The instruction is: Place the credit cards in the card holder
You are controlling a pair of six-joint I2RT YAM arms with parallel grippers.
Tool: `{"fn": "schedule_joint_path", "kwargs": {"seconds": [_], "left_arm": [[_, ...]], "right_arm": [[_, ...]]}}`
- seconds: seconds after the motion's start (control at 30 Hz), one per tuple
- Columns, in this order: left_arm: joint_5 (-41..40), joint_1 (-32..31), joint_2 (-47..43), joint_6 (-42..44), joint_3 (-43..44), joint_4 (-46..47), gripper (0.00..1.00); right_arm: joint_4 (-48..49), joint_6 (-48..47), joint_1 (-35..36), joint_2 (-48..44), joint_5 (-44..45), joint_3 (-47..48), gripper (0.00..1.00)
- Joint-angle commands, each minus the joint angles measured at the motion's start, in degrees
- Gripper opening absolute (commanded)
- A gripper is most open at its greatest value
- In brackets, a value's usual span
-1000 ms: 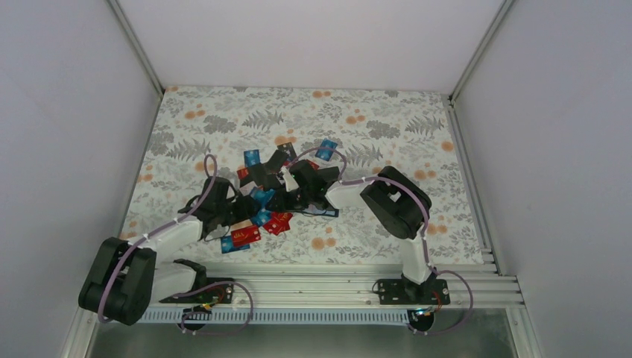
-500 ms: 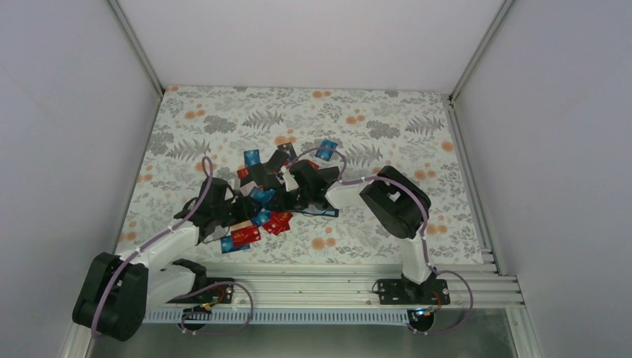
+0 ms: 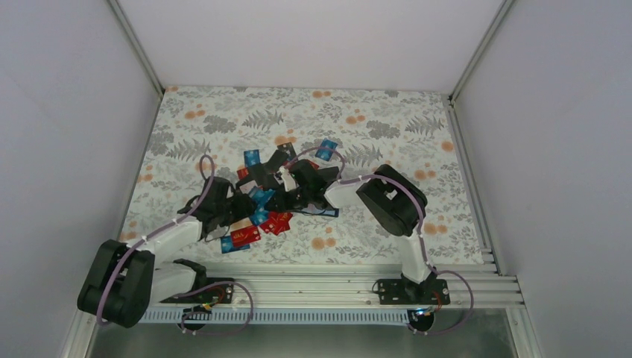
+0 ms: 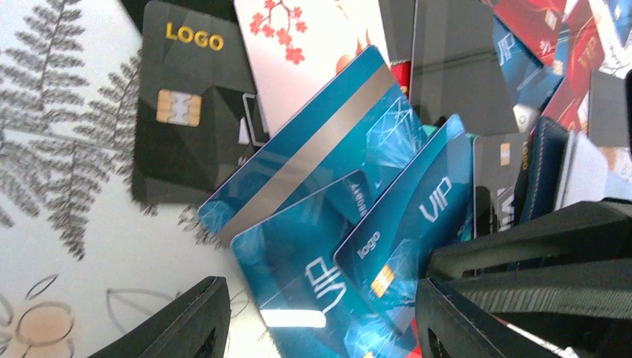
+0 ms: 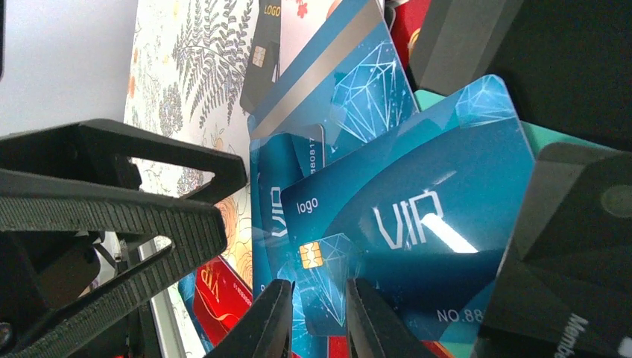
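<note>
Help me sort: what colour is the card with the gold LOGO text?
The LOGO card is black; left wrist view.

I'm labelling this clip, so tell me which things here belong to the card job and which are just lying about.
Belongs to the job: credit cards, card holder (mostly hidden), left gripper, right gripper.
Just there: floral table cover, purple cables, metal rail.
</note>
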Motion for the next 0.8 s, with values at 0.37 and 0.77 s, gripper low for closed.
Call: {"fn": "schedule_joint_path", "kwargs": {"seconds": [0.37, 0.77], "left_arm": [[2.75, 1.21, 1.41, -1.19, -2.13, 1.46, 0.63], [11.3, 1.31, -7.69, 1.47, -2.9, 6.81, 0.63]], "right_arm": [[-9.97, -7.61, 0.16, 9.27, -1.38, 2.88, 0.2], [-11.45, -11.09, 0.09, 12.04, -7.18, 7.17, 0.19]]}}
